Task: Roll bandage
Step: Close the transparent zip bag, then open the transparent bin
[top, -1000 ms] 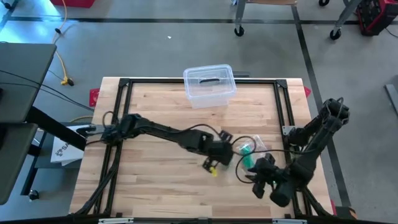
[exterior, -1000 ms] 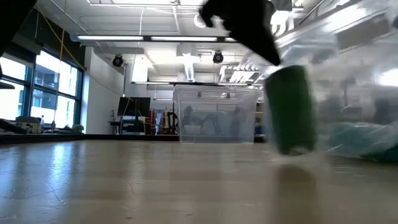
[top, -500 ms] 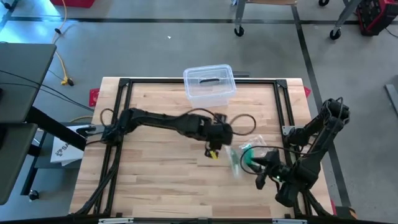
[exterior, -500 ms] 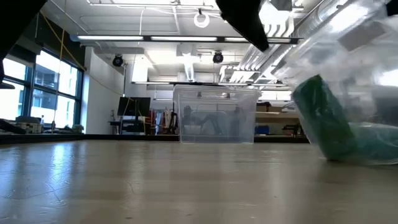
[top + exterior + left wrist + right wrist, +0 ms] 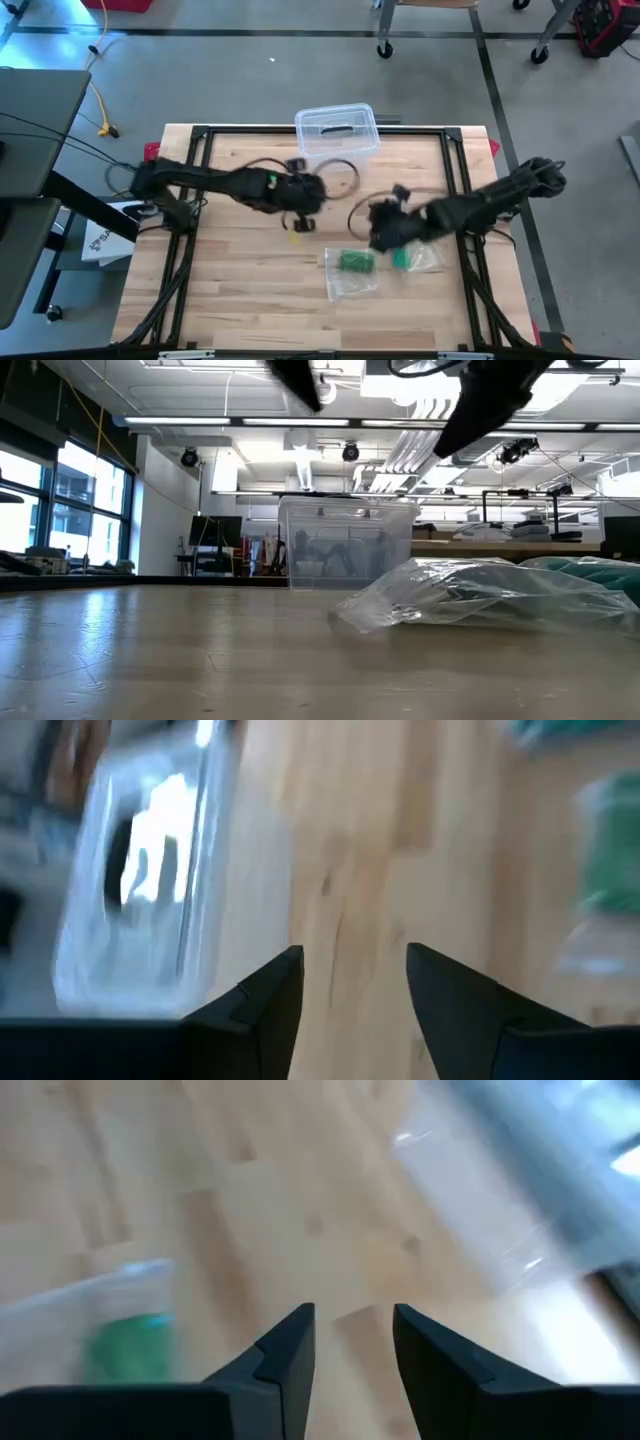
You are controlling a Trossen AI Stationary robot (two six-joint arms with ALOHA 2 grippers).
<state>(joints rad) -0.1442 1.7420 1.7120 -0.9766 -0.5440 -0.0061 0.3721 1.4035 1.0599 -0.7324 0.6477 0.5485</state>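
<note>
My left claw (image 5: 303,207) hovering apart, empty, over worktop (image 5: 230,290). My right claw (image 5: 383,225) apart, empty, nearer. Green bandage roll (image 5: 355,261) lying inside clear bag (image 5: 352,275), just below-left of right claw, long axis crosswise. Clear bin (image 5: 336,136) beyond both, empty.
</note>
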